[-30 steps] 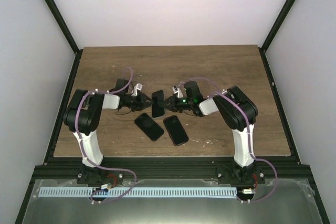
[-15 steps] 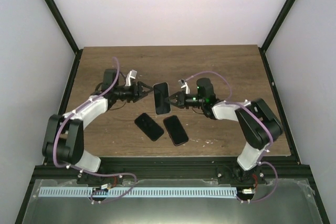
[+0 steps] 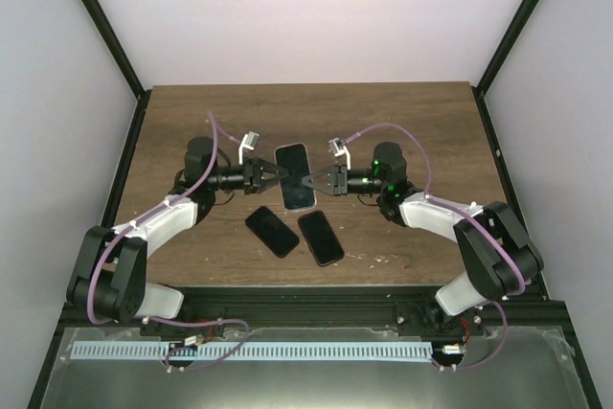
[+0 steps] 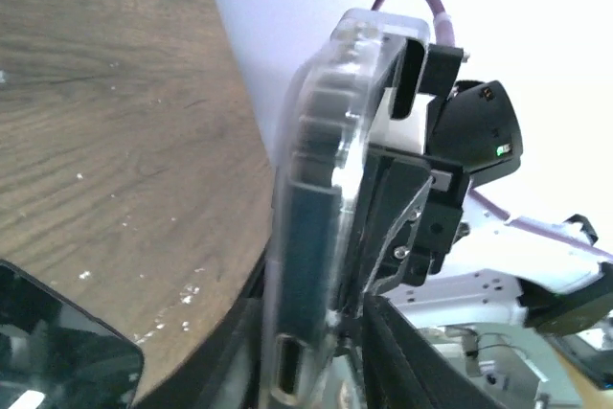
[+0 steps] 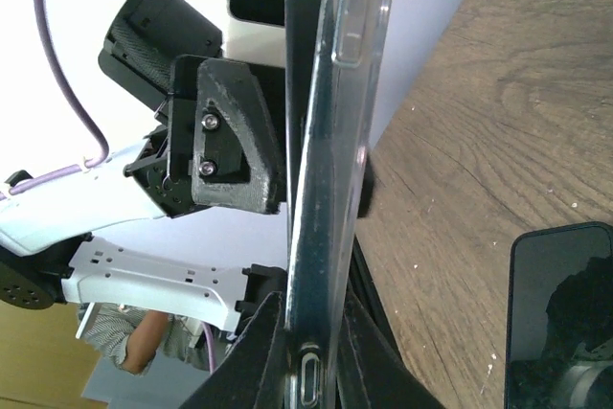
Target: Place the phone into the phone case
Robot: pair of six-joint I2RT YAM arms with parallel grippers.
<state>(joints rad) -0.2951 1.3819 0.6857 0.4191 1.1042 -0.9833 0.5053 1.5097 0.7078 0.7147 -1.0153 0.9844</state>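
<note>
Status: phone (image 3: 295,184) looks already inside the clear case (image 4: 352,50). The left wrist view shows the dark body sitting within the transparent rim, with a cutout showing on the long edge, near the fingers. The right wrist view shows the case edge-on with its button bumps, no obvious gap, but I can't check all four corners, so final seating is unconfirmed. Left gripper (image 3: 267,174) is closing on the case's left edge and right gripper (image 3: 317,180) is clamped on its right edge, so the case hangs between them, apparently off the table (image 3: 421,122). Left to do, I'd say: press any loose corner home, then set it down. Two spare phones (image 3: 272,231) (image 3: 321,237) lie on the table just on the arm-base side of the case. No brand, label or text readable anywhere
</note>
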